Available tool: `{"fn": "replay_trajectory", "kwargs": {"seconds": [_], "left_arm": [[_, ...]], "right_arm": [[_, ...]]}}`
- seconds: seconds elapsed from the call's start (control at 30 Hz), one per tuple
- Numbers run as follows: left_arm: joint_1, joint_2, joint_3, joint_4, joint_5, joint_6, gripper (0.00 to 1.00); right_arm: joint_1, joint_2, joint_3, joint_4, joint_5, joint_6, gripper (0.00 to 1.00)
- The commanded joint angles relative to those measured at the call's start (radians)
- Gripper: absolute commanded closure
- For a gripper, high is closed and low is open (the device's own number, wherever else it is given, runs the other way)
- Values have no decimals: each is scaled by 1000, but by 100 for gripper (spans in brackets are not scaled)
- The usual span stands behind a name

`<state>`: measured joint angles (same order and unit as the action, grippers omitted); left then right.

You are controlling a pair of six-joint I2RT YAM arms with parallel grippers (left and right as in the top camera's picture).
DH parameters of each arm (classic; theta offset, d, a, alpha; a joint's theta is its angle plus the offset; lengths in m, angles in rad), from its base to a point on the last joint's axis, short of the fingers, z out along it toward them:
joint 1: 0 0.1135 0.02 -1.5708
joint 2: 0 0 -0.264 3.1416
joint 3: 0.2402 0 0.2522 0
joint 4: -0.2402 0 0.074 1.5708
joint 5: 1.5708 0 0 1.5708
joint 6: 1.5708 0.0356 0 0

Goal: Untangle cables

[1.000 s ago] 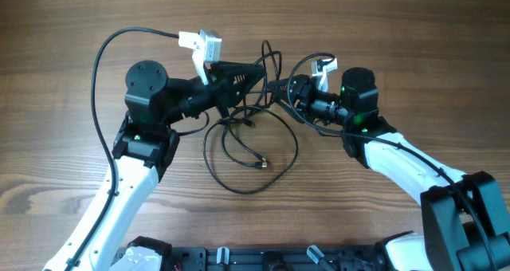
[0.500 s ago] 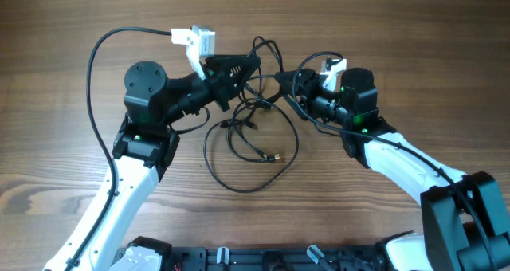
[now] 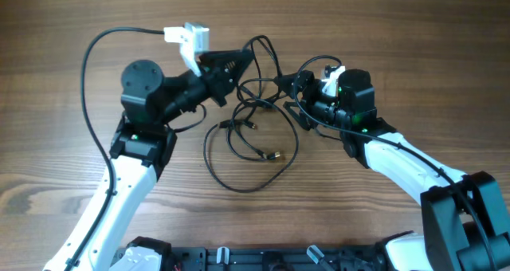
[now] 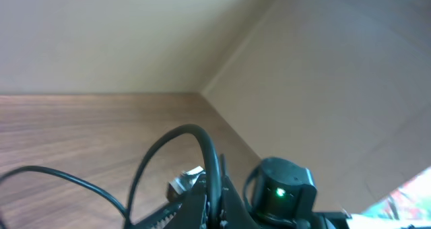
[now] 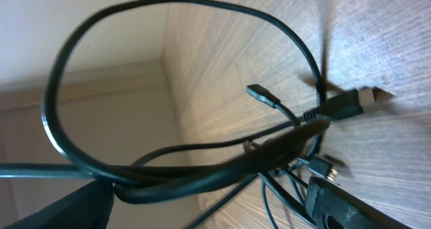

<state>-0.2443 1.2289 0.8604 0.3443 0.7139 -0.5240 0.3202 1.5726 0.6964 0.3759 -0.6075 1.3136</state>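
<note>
**A:** How far along is it?

**B:** Barely begun, I'd judge. The cables [image 5: 168, 0] are sitting in one tangle between the arms, mid-table [image 3: 398, 32]. The loops are crossing each other, and one bright-tipped plug [image 3: 275, 155] is lying loose on the wood.

**A:** Who is holding what?

**B:** The left gripper [image 3: 237, 62] is holding a cord up. Its jaws seem to be pinching it, though the wrist view is cutting them off. The right gripper [image 3: 288, 84] is standing spread, with a bundle of cords running across between its fingers.

**A:** What is standing in the way?

**B:** Both arms are crowding the knot, and the left arm's white camera module [image 3: 190, 38] is sitting just beside the raised loops. Every strand is waiting to be separated.
</note>
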Motion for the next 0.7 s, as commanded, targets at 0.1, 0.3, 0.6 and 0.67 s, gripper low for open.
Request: {"fn": "replay_trajectory", "kwargs": {"seconds": [0.1,0.3,0.6,0.67], "left_arm": [[65,-6,9,-14,-10,23,96],[62,-6,9,-45,-9,84,96],[3,-6,9,-49,-9,101,96],[-15,-6,9,-33,-9,101,96]], "right_arm": [[8,1,8,41,-159,-26,5],[21,1,8,252,-252,95,5],[85,1,8,333,-123,128,5],[90,1,8,301,-80,126,5]]}}
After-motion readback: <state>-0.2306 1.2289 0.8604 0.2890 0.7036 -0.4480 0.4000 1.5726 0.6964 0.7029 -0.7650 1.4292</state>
